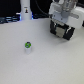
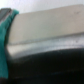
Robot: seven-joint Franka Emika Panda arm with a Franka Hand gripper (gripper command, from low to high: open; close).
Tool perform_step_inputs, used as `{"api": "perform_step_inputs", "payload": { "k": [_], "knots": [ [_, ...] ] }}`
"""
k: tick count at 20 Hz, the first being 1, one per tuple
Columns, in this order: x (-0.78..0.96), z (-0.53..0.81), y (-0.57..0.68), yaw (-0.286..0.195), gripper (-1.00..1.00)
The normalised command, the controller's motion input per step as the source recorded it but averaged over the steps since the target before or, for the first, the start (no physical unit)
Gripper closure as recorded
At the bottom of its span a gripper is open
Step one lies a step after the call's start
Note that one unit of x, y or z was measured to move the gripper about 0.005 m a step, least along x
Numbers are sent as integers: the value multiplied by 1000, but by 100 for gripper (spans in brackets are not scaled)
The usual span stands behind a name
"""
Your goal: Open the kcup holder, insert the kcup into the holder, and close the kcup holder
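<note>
We've got the gripper in the upper right of the exterior view, hanging over the white table with its dark fingers pointing down. There looks to be a gap between them and nothing visible in it, so we read the claw as partly open and empty. It's blurry, so that's a judgement, not a certainty.

The kcup is at left-centre of the exterior view, standing upright on the table, green top up. It's well apart from the gripper and nothing touches it. Standing free like that it should be easy to grab from above once we need it.

The wrist view is mostly one broad, pale, smooth surface with a dark band below it and a teal strip down one edge. It's too close and too blurred to name. It could be the front or top of the kcup holder, since the arm is close to something there, but we can't confirm. We don't see the holder clearly in the exterior view either, so we can't tell whether it's open or closed.

A white post stands upper left, behind the kcup, and isn't part of the job.

Our read: we're on step one, opening the holder. The kcup isn't picked up, which makes sense, because the slot must be exposed first.
</note>
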Motion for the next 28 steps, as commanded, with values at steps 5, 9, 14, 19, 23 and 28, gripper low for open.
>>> {"api": "perform_step_inputs", "payload": {
  "k": [5,9,14,19,23,28],
  "knots": [
    [918,145,-367,-89,100],
    [908,112,-398,-89,100],
    [888,111,-400,-83,100],
    [856,157,-406,-77,100],
    [779,216,-445,-84,100],
    [160,214,-18,-59,-100]
  ]
}}
